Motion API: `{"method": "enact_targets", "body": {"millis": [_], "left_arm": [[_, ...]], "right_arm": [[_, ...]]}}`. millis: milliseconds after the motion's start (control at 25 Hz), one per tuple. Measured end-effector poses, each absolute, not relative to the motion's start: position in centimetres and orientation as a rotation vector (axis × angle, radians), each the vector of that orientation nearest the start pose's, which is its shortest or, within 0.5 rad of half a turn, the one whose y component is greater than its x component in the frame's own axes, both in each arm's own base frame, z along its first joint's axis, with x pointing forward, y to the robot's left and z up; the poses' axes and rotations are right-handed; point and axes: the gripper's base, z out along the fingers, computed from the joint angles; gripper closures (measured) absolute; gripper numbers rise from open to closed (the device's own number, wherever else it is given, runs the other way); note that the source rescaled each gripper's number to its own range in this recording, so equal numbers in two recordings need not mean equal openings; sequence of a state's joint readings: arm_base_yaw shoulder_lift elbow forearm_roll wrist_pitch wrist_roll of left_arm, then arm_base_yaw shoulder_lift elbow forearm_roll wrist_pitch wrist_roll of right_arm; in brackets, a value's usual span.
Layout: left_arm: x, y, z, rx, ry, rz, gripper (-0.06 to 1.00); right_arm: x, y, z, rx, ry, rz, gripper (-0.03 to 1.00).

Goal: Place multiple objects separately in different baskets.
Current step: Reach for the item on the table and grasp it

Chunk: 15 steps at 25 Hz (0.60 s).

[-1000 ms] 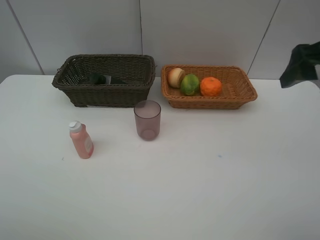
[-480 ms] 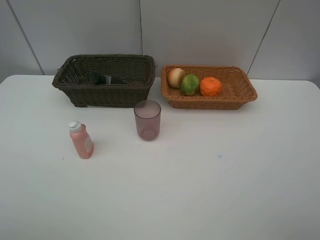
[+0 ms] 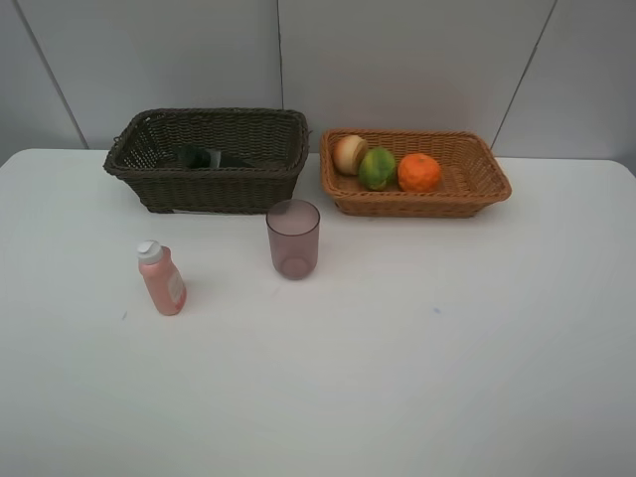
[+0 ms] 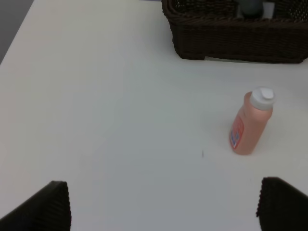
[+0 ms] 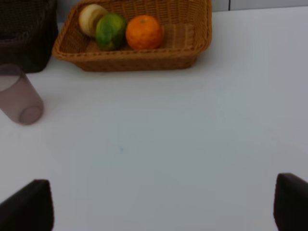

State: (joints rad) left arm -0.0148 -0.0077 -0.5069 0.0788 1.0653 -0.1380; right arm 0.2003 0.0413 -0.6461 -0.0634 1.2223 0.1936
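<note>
The cup (image 3: 293,238) stands upright, mouth up, on the white tabletop (image 3: 417,378). Behind it, toward the wall and a little to the left arm's side, sits the dark brown basket (image 3: 214,189). Its front wall is near the cup but not touching it, and a dark pump bottle (image 3: 199,156) lies inside. Behind the cup on the right arm's side is the tan basket (image 3: 427,205). In the end of it nearer the cup, the round fruit (image 3: 349,153), the mango (image 3: 377,168) and the orange (image 3: 418,172) lie close together in a row. The pink bottle (image 3: 161,279) stands upright with its white cap on, left of the cup and a little nearer the front edge, apart from it.

The left gripper (image 4: 166,207) is spread wide and holds nothing, over bare tabletop on the pink bottle's side of the cup. The right gripper (image 5: 159,207) is likewise released and empty, over the tabletop on the cup's other side.
</note>
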Motion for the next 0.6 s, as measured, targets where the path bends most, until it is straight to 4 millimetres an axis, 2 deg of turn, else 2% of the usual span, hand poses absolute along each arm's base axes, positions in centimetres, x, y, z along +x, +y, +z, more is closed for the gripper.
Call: {"method": "enact_targets", "body": {"millis": [120,280,600], "left_arm": [[-0.7,0.6,27.9,-0.13,2.028,-0.002,-0.06],[-0.7,0.6,27.9,-0.13,2.028,-0.002,-0.06],[-0.7,0.6,27.9,-0.13,2.028,-0.002,-0.06]], "right_arm": [[-1.8,-1.0,28.6,0.006,2.103,0.142,-0.02],[-0.9,-0.9,28.9,-0.003,2.002,0.151,-0.02],[-0.7,-0.8,28.3,-0.049,2.017,0.118,-0.02]]}}
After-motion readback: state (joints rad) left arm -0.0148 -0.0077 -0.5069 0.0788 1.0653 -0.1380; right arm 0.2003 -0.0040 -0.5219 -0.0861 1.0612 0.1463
